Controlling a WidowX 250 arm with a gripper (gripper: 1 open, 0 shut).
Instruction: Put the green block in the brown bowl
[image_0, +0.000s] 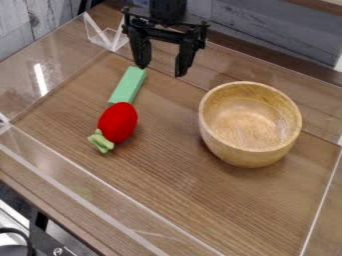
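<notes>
The green block (128, 85) is a flat light-green bar lying on the wooden table, left of centre, its near end touching a red ball-like object. The brown bowl (250, 122) is round, wooden and stands upright at the right, with nothing inside. My gripper (160, 60) hangs open above the table, just up and to the right of the block's far end, with nothing between its dark fingers.
The red ball-like object (118, 121) with a small green stub (102, 143) lies just below the block. A clear acrylic wall (40, 170) rings the table. A small clear stand (107, 32) sits at the back left.
</notes>
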